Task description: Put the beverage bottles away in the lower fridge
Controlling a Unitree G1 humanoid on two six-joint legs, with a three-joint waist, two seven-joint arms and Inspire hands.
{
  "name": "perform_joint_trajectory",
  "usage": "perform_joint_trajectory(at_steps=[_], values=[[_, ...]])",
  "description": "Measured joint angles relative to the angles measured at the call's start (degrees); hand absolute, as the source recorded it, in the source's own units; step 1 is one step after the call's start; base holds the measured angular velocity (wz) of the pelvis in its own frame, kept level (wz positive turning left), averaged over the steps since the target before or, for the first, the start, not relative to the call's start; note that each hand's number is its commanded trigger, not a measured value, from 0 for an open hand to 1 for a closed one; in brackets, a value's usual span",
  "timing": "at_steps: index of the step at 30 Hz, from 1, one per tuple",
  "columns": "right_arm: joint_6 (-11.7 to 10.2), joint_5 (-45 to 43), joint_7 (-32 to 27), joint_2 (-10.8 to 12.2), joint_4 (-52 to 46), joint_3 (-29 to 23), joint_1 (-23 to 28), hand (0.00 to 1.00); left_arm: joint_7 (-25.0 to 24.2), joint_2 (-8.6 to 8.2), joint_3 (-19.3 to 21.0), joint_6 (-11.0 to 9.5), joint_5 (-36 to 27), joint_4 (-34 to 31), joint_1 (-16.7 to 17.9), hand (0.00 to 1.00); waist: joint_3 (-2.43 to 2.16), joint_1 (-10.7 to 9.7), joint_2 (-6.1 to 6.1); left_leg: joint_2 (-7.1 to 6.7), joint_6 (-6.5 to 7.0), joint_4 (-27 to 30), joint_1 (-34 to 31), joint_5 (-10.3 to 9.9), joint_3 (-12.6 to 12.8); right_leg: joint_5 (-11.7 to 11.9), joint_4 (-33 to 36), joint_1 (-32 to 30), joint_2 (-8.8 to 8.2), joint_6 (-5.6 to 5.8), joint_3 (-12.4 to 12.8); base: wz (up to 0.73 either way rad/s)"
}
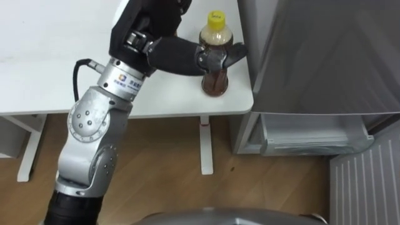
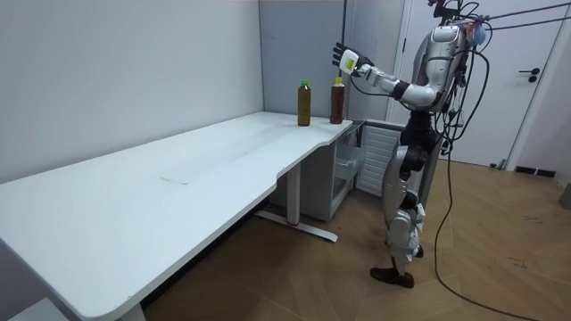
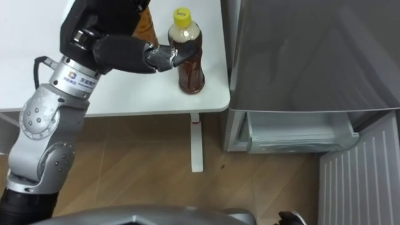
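The long white table (image 2: 178, 178) runs across most of the room view. The robot stands at its far end, in the upper right of that frame. The grey fridge (image 1: 325, 56) sits just beside the table's corner and takes up the right side of the eye views. Its lower compartment (image 1: 306, 134) stands open at middle right, with the door (image 1: 369, 181) swung out at lower right.

Two drinks stand upright near that corner: a green-capped bottle (image 2: 304, 104) and, nearer the fridge, a yellow-capped bottle (image 1: 216, 80) of brown drink at top centre. Neither is in the fridge yet.

The left hand (image 1: 172, 55) is raised by the yellow-capped bottle, fingers spread wide and holding nothing. Its thumb crosses in front of the bottle's shoulder.

From where I stand, this looks like the reach before the grasp. The hand should come down so the palm meets the bottle's body, not the cap, with the thumb on one side and the fingers on the other. The bottle stands close to the table's edge, so a sideways nudge could send it over. It should also keep off the green-capped bottle and lift straight up before swinging toward the open compartment.
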Motion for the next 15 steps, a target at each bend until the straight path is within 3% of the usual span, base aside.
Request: perform_joint_trajectory(at_steps=[15], values=[[0.0, 0.0, 0.0, 0.0, 0.0, 0.0, 0.3, 0.0, -0.5, 0.32, 0.0, 0.2, 0.0, 0.0, 0.2, 0.0, 0.05, 0.1, -0.12, 0.0, -0.04, -0.1, 0.3, 0.1, 0.3, 0.0, -0.1, 0.0, 0.05, 0.0, 0.8, 0.0]])
